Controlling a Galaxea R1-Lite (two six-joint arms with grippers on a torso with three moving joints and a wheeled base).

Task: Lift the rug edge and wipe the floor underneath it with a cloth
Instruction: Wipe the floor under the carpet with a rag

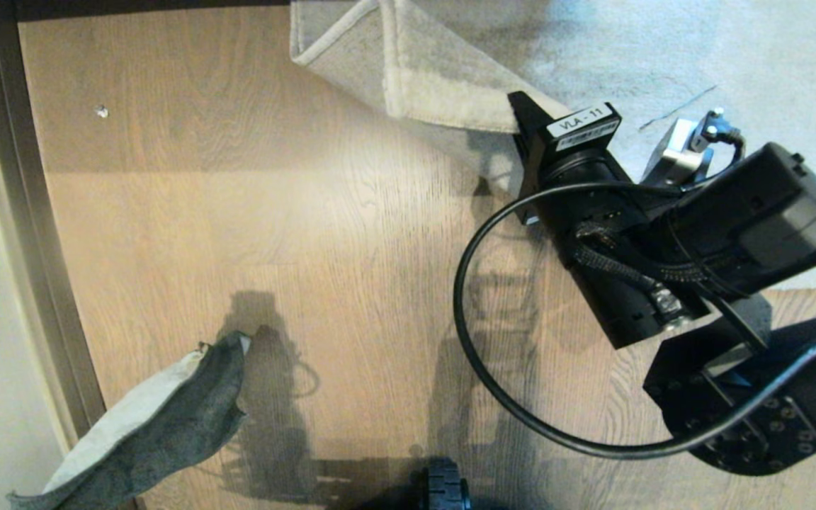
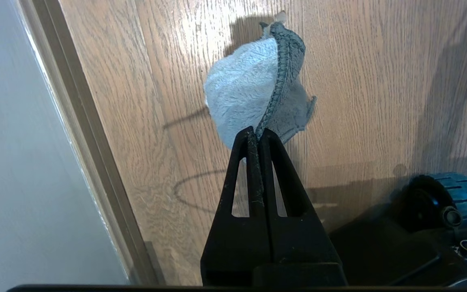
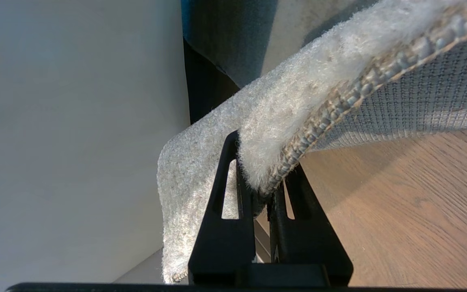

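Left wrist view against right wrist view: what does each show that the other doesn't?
Only the left wrist view shows the left gripper shut on the cloth, which hangs above the floor, with a black wheel nearby. Only the right wrist view shows the right gripper shut on the lifted rug edge, its woven underside exposed. Both show brown wood floor and a pale wall.

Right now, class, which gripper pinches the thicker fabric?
The right gripper: it clamps the piled rug edge, while the left gripper pinches the thin cloth.
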